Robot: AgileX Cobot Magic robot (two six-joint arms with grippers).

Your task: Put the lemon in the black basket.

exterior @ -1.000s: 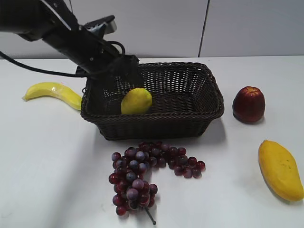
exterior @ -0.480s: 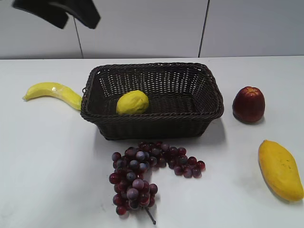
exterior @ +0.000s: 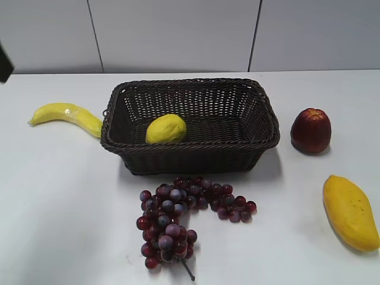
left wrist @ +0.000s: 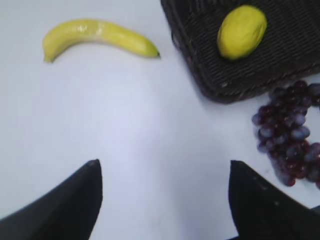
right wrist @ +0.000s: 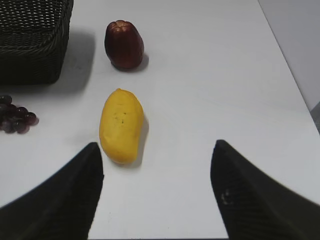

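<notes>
The lemon (exterior: pixel 166 128) lies inside the black basket (exterior: pixel 190 155), at its left end, free of any gripper. It also shows in the left wrist view (left wrist: pixel 241 31) inside the basket (left wrist: pixel 200 70). My left gripper (left wrist: pixel 165 170) is open and empty, high above bare table to the left of the basket. My right gripper (right wrist: pixel 157 152) is open and empty above the table at the right; a corner of the basket (right wrist: pixel 30 65) shows there. In the exterior view neither gripper shows, only a dark sliver (exterior: pixel 3 62) at the left edge.
A banana (exterior: pixel 66 116) lies left of the basket. A bunch of purple grapes (exterior: pixel 178 217) lies in front of it. A dark red apple (exterior: pixel 310 130) and a mango (exterior: pixel 349 211) lie at the right, also in the right wrist view: apple (right wrist: pixel 124 45), mango (right wrist: pixel 121 125).
My left arm has let go of the lemon and drawn back up and to the left, out of the exterior view. The lemon has settled in the basket.
</notes>
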